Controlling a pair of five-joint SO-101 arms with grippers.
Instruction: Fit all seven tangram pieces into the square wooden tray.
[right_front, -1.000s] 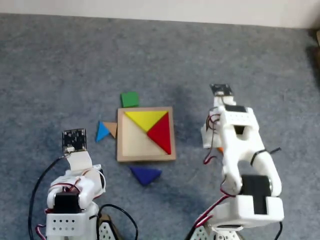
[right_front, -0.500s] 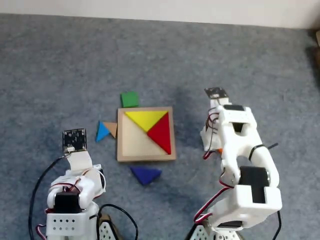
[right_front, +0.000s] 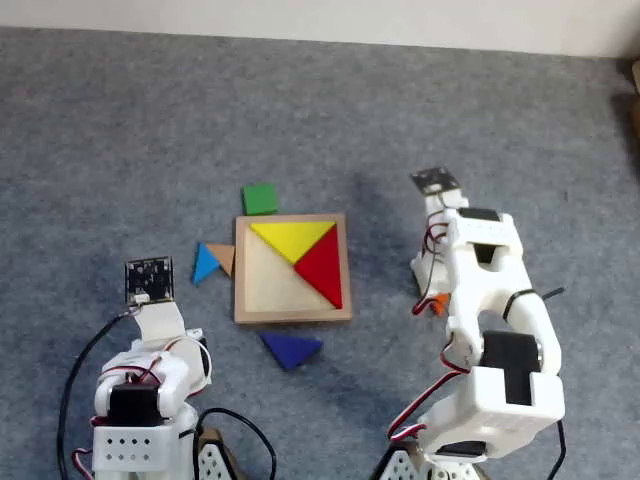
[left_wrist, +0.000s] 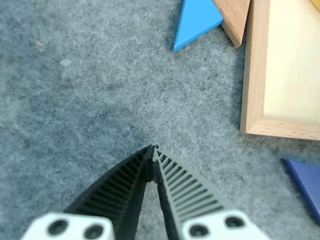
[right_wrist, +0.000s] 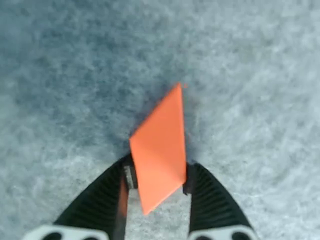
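Observation:
The square wooden tray (right_front: 243, 300) lies mid-table with a yellow triangle (right_front: 293, 238) and a red triangle (right_front: 322, 268) inside it. An orange parallelogram (right_wrist: 159, 150) sits between the fingers of my right gripper (right_wrist: 157, 172), which is shut on it just above the carpet, right of the tray; a corner of the orange parallelogram (right_front: 438, 303) peeks out beside the arm. My left gripper (left_wrist: 151, 150) is shut on nothing, low over the carpet near the tray's front-left corner (left_wrist: 252, 100). A tan triangle (right_front: 222, 258) touches the tray's left side, with a light blue triangle to the left of it.
A green square (right_front: 260, 199) lies just behind the tray's back-left corner. A dark blue triangle (right_front: 290, 348) lies in front of the tray. Grey carpet covers the table, with open room at the back and far left.
My right arm swung a little toward the tray, then back to the right, and more of the orange piece shows beside it. The left arm and loose pieces stayed put.

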